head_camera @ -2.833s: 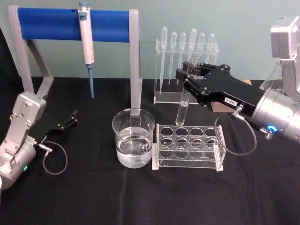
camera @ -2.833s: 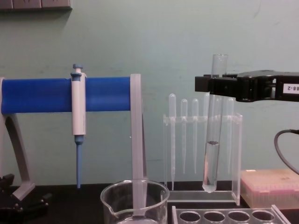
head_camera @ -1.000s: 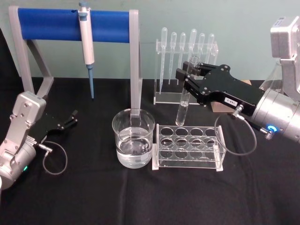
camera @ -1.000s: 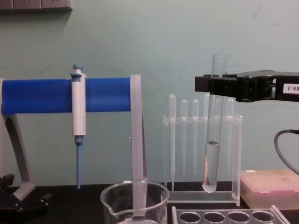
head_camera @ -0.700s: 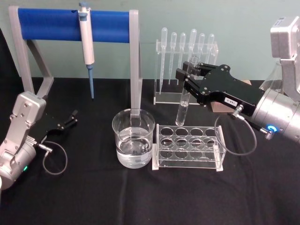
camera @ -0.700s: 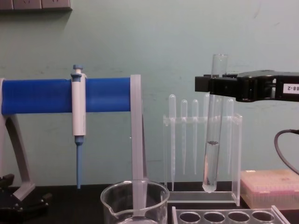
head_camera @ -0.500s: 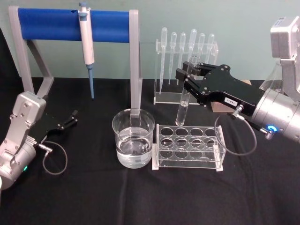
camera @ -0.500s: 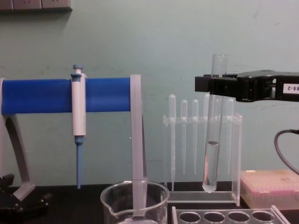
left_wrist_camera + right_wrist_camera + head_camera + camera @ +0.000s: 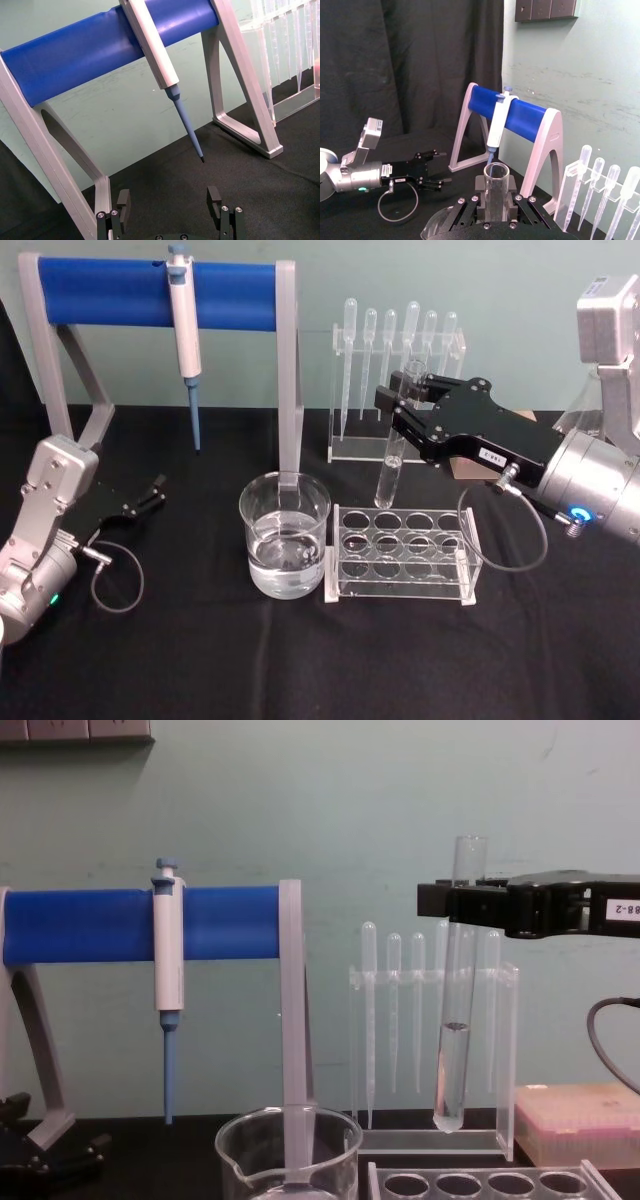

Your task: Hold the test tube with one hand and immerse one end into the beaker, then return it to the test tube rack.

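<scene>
While the right gripper [image 9: 400, 405], centre right in the head view, is clenched on the test tube [image 9: 387, 475] just under its rim, I'd keep the tube plumb, carry it left over the beaker [image 9: 252, 530], and lower it slowly down the middle, clear of the glass wall. For now the tube hangs above the test tube rack [image 9: 400, 592], not touching it. Clear liquid fills the tube's lower part and stands partway up the beaker. The rack's holes look unfilled. My left gripper [image 9: 150, 492] rests spread apart at lower left.

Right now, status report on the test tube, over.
Right gripper shut on test tube, upright above rack. Left gripper open, parked far left. Beaker stands left of rack.
</scene>
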